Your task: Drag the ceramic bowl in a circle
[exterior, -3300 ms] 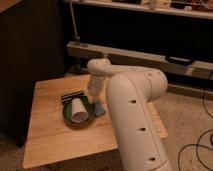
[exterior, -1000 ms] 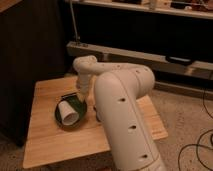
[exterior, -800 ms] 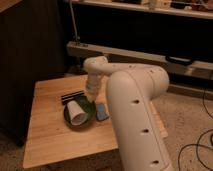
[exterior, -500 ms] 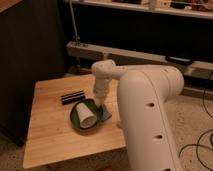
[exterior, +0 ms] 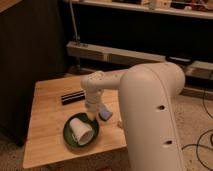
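Where the big white arm (exterior: pixel 150 115) bends down over the wooden table (exterior: pixel 46 116), its wrist points straight down above the table's middle. The gripper (exterior: pixel 92 114) sits at the lower end of that wrist, low over the tabletop.

- Claw: narrow, fingers drawn together. It meets the far rim of the ceramic bowl (exterior: pixel 68 134). I cannot tell whether it pinches the rim or only presses on it, as the wrist covers the contact.
- Ceramic bowl: dark green, glossy and shallow. It rests flat on the table's front half, a little left of centre and close to the front edge.
- White paper cup (exterior: pixel 82 130): lies tipped on its side inside the bowl, open mouth facing the table's front-right corner.
- Black bar-shaped object (exterior: pixel 73 96): lies flat on the table's rear half, left of the wrist and apart from the bowl.
- Small blue object (exterior: pixel 105 114): on the table toward its right edge, just beside the wrist. Its shape is too unclear to name.
- Upper arm link: fills the foreground and hides the table's right front corner.
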You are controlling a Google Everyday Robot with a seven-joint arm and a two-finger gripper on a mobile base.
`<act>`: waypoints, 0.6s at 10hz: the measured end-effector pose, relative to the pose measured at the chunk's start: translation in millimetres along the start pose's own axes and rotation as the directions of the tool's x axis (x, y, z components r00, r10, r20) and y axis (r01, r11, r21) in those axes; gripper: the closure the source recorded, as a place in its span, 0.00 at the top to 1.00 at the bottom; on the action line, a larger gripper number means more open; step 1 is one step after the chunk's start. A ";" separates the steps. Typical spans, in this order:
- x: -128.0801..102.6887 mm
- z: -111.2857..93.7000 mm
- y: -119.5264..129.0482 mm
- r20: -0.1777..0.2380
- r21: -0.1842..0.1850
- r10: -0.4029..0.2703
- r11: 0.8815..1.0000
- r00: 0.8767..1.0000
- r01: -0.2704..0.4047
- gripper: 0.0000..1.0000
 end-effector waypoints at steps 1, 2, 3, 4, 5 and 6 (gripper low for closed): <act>-10.7 4.2 17.8 -0.003 -0.003 -0.042 0.999 0.999 0.042 0.00; -28.0 5.5 32.6 0.002 -0.005 -0.078 0.997 0.997 0.078 0.00; -47.6 3.8 42.2 0.015 -0.005 -0.111 0.994 0.994 0.112 0.00; -62.0 1.3 48.2 0.019 -0.004 -0.136 0.991 0.991 0.136 0.00; -81.4 -2.6 54.6 0.030 -0.007 -0.161 0.987 0.986 0.162 0.00; -108.4 -8.8 58.9 0.054 -0.019 -0.181 0.983 0.982 0.182 0.00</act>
